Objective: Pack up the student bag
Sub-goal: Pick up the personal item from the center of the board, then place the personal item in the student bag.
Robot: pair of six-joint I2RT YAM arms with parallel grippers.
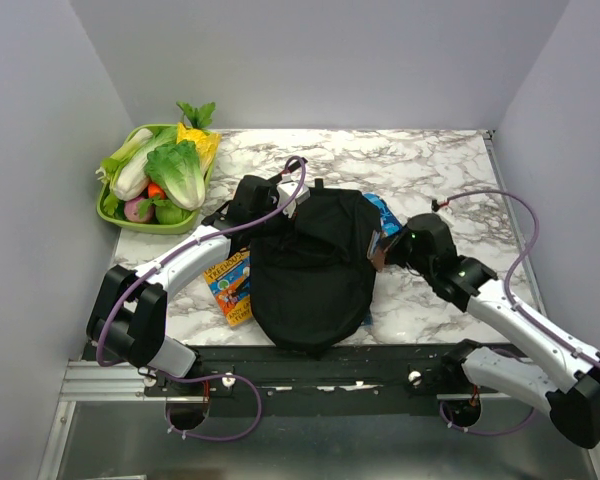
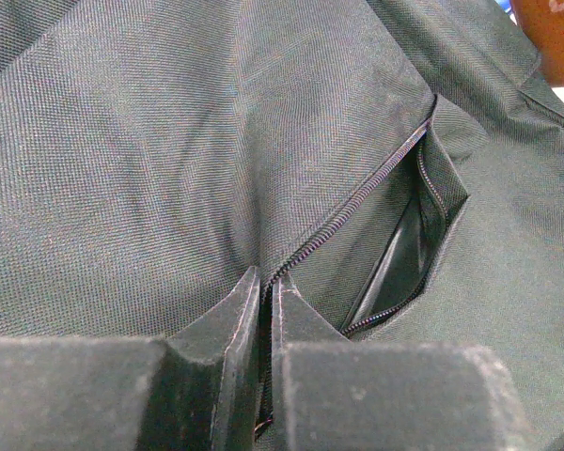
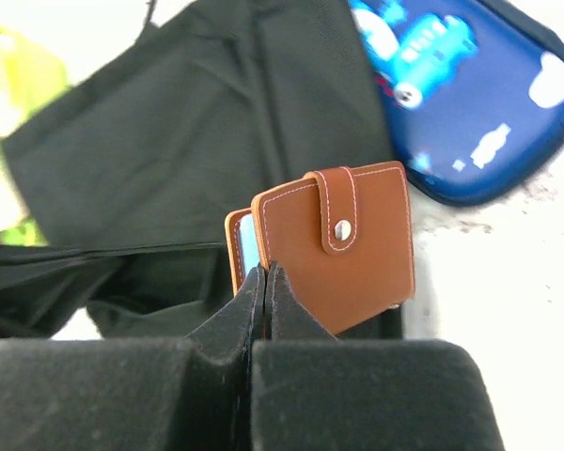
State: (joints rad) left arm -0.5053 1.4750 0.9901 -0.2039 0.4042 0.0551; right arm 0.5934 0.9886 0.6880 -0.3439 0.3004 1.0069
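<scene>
The black student bag (image 1: 310,270) lies in the middle of the marble table. My left gripper (image 1: 272,207) is near its far edge, shut on the bag's zipper edge (image 2: 357,202); the front pocket (image 2: 404,254) gapes open beside it. My right gripper (image 1: 388,247) is at the bag's right edge, shut on a brown leather wallet (image 3: 343,240) with a snap tab, held upright over the bag (image 3: 197,141). The wallet also shows in the top view (image 1: 377,246).
A blue patterned glasses case (image 1: 383,210) lies against the bag's far right side and shows in the right wrist view (image 3: 470,94). A colourful book (image 1: 230,285) lies left of the bag. A green tray (image 1: 115,215) of toy vegetables stands at the far left.
</scene>
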